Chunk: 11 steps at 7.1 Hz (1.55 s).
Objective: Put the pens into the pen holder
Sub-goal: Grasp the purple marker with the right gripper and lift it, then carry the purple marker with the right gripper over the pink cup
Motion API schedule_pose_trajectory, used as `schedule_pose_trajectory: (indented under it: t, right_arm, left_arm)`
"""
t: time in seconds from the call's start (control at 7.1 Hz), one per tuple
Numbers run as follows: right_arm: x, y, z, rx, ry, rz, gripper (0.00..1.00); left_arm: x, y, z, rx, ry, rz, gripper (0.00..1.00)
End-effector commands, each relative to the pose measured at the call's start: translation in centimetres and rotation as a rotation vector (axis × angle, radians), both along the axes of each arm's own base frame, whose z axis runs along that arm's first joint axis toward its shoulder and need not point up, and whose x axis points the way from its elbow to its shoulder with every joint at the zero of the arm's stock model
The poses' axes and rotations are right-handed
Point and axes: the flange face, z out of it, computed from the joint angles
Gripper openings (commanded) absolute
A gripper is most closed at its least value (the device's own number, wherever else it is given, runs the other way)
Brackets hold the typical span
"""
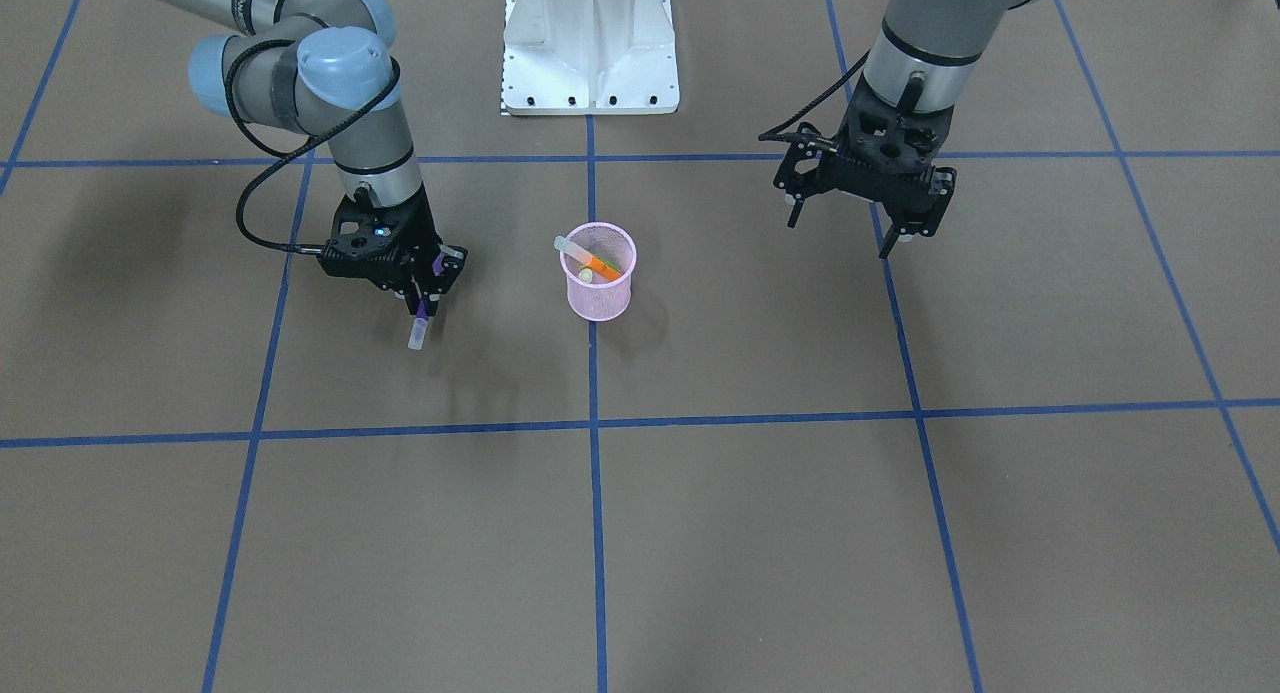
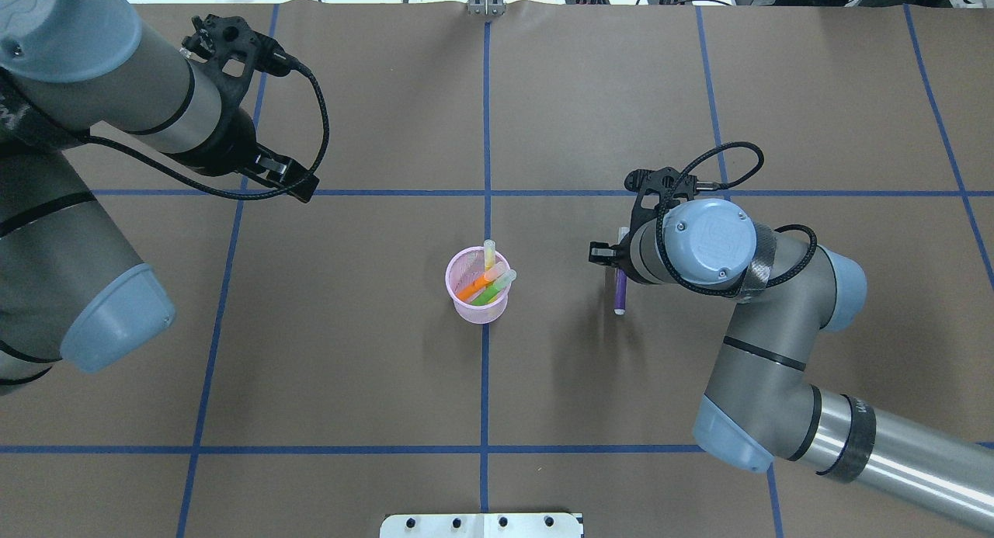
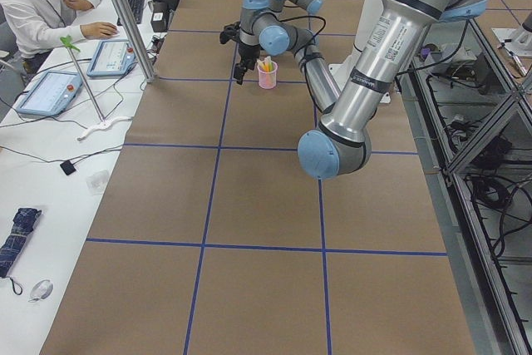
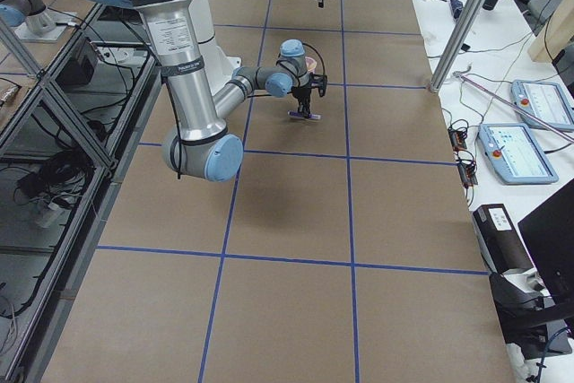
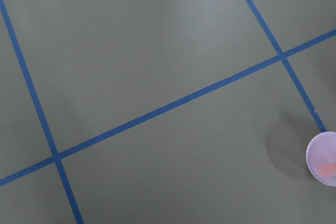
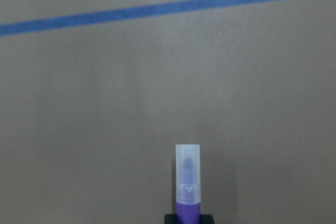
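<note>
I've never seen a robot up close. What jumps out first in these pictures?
Probably the small pink pen holder at the table's middle, with an orange pen and a green pen leaning inside. Next, the right gripper off to one side, shut on a purple pen whose whitish cap sticks out past the fingers. The left gripper hangs open and empty on the holder's other side.

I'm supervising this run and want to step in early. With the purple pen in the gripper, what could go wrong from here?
The orange pen and green pen lean across the mouth of the pen holder, so the purple pen in the right gripper may strike them and bounce out. The holder looks shorter than the pens, so a sideways nudge might tip it.
</note>
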Motion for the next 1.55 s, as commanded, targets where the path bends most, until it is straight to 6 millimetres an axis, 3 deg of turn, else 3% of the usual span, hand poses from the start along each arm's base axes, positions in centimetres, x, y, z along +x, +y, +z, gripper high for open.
schedule_pose_trajectory:
  t: [0.0, 0.14, 0.42, 0.56, 0.85, 1.13, 1.41]
  right_arm:
    - [3.5, -0.4, -7.5, 0.199, -0.063, 0.136, 0.0]
    - [3.4, -0.7, -11.1, 0.262, -0.095, 0.214, 0.0]
    - [2.2, 0.4, -14.2, 0.336, -0.115, 0.307, 0.0]
    - [0.5, 2.2, -15.0, 0.371, -0.116, 0.347, 0.0]
    - [-4.4, 4.5, -17.6, 0.43, -0.109, 0.403, 0.0]
    - [-7.9, 6.5, -17.0, 0.427, -0.094, 0.416, 0.0]
    - [-9.2, 6.9, -16.4, 0.435, -0.094, 0.398, 0.0]
  left_arm:
    - [-0.2, 0.0, 1.8, 0.02, -0.033, 0.028, 0.99]
    - [-0.9, 0.2, 3.4, 0.044, -0.059, 0.06, 1.0]
    - [-4.6, -1.3, 6.8, -0.017, -0.088, -0.004, 1.0]
    - [-5.6, -1.5, 8.5, -0.038, -0.109, -0.016, 1.0]
    - [-5.9, -1.4, 9.6, -0.058, -0.121, -0.024, 1.0]
    - [-6.0, -1.2, 10.3, -0.075, -0.126, -0.029, 1.0]
    - [-6.0, -1.2, 10.5, -0.08, -0.128, -0.031, 1.0]
